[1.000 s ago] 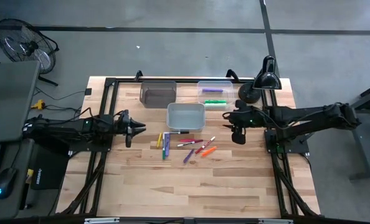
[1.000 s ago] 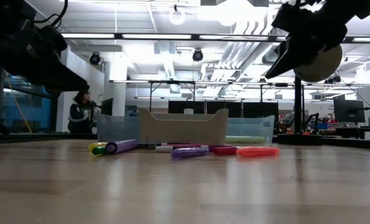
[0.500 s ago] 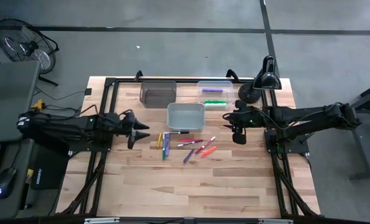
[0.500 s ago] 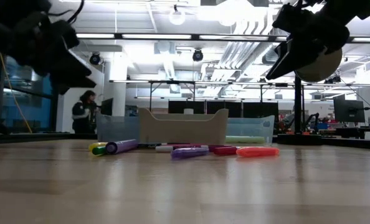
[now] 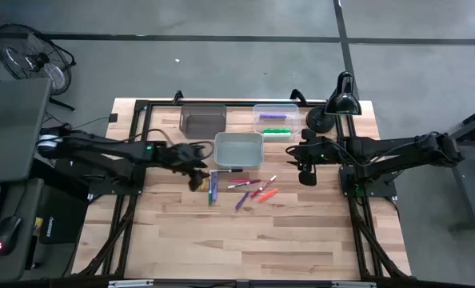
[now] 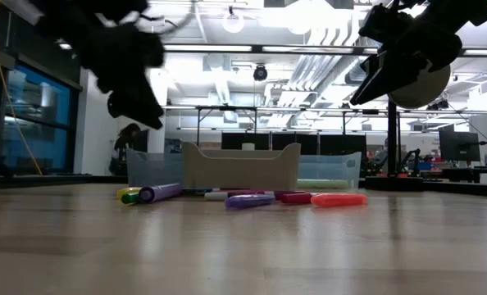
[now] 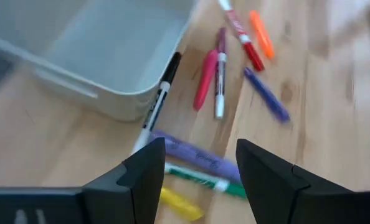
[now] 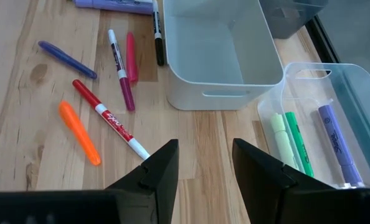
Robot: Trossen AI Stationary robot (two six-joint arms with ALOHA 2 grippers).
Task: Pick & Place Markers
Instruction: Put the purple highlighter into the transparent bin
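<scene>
My left gripper (image 7: 197, 171) hangs wide open and empty above the purple marker (image 7: 194, 151) at the pile's left end. My right gripper (image 8: 203, 165) waits open, holding nothing. Three markers lie in the clear bin (image 8: 353, 99); about ten markers (image 5: 239, 186) remain on the table (image 5: 261, 240).

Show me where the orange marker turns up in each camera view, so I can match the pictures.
High view: orange marker, at the right end of the loose cluster, in front of the white bin.
Low view: rightmost marker on the table, right of the bin.
Left wrist view, beside the red marker.
Right wrist view, next to the red marker.
Shared landmark: the white bin, in all four views.
</scene>
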